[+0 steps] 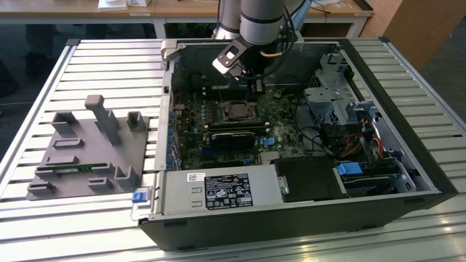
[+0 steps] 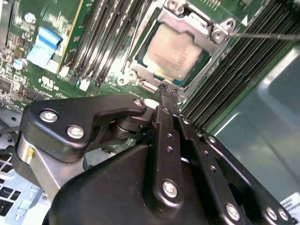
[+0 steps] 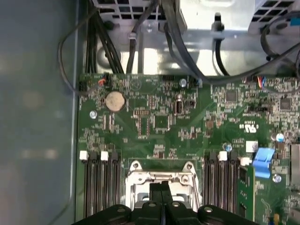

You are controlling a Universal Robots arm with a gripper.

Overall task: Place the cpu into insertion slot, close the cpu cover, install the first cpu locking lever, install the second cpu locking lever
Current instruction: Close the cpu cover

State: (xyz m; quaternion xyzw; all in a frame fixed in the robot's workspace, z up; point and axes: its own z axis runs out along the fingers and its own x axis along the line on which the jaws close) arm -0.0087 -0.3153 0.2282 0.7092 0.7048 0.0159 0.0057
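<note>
Inside an open computer case point(image 1: 418, 180) lying on a slatted metal table point(image 1: 109, 65), a robot arm holds its gripper point(image 1: 254, 94) close over one edge of the insertion slot point(image 1: 238, 111), which sits amid the green motherboard point(image 3: 159, 122). In both wrist views the two black fingers point(image 3: 156, 193) are pressed flat together with nothing between them. Their tips are at the rim of the slot, though whether they touch it cannot be told. The cpu point(image 2: 176, 49) sits inside the slot with its silvery-grey top facing up, and the cpu cover point(image 2: 190, 21) lies flat over it, framing the chip through its window. A thin metal rod point(image 2: 267, 35) runs out from one corner of the slot across the long black memory slots point(image 2: 108, 42), which flank the slot on two opposite sides. A blue connector point(image 2: 44, 44) lies beyond one bank of these, away from the slot, and a round coin battery point(image 3: 115, 101) sits on the board well apart from the slot. Outside the case, well off to the exterior view's left of the slot, a grey fixture point(image 1: 87, 153) with upright posts rests on the table
</note>
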